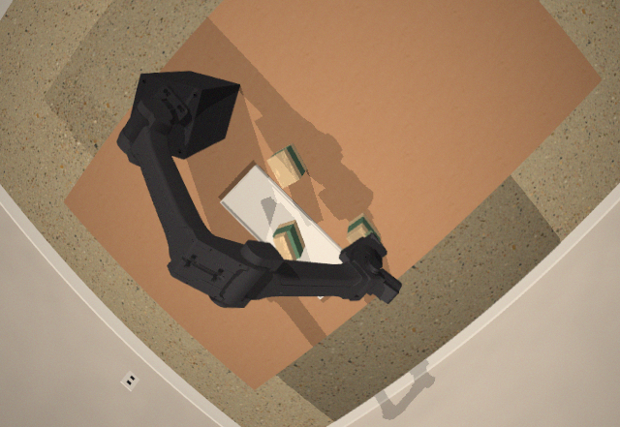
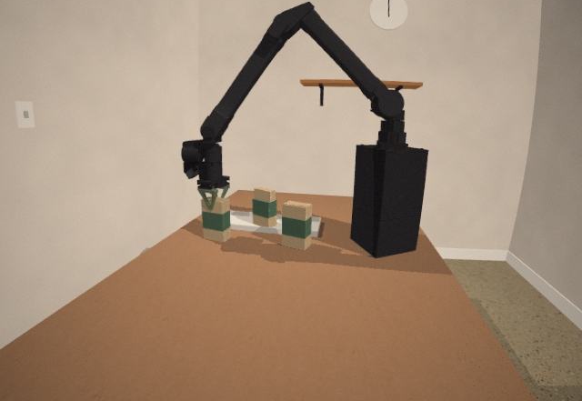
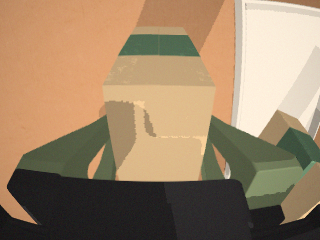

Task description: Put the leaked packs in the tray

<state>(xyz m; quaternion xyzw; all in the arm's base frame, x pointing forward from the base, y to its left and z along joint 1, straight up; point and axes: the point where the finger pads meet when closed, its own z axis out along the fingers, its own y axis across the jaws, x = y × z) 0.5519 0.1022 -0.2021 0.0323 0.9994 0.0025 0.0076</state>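
One tan coffee pack with a green band (image 1: pixel 357 229) (image 2: pixel 215 221) (image 3: pixel 160 110) stands upright on the table, beside the tray's long side, near the end away from the arm base. My gripper (image 2: pixel 216 201) (image 3: pixel 158 117) points down and is shut on its upper part, one finger on each side. A second pack (image 1: pixel 288 242) (image 2: pixel 265 207) (image 3: pixel 299 146) stands upright in the white tray (image 1: pixel 245 190) (image 2: pixel 316 228) (image 3: pixel 267 45); its foot looks inside the rim. A third pack (image 1: pixel 285 167) (image 2: pixel 296 226) stands upright on the table beside the tray, nearer the arm base.
The black arm base block (image 1: pixel 210 117) (image 2: pixel 390 199) stands at the other end of the row. The arm (image 1: pixel 300 277) (image 2: pixel 254 72) passes above part of the tray. The table edge lies close beyond the held pack.
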